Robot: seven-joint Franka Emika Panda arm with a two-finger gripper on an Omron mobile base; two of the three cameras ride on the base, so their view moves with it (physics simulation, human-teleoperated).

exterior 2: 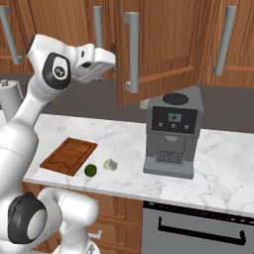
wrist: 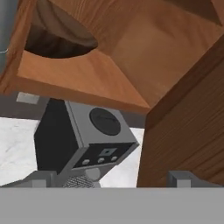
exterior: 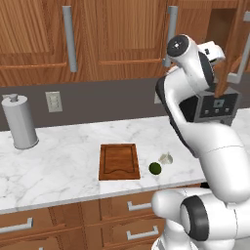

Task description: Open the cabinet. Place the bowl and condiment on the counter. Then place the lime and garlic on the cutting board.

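While arm reaches high, gripper point(exterior 2: 106, 62) gapes wide beside open cabinet point(exterior 2: 154, 44) door, holding nothing.

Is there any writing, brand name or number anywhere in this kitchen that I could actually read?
None can be read.
coffee machine: a small screen and buttons on its front panel, too small and blurred to show any characters.
wall outlet: plain, no markings.
grey canister: no label.
cabinet doors: bare wood.

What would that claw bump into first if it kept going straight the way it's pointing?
Probably the coffee machine, which sits dead ahead of the open gripper. The opened cabinet door runs close along one side, so a finger might graze it; depth is hard to judge.
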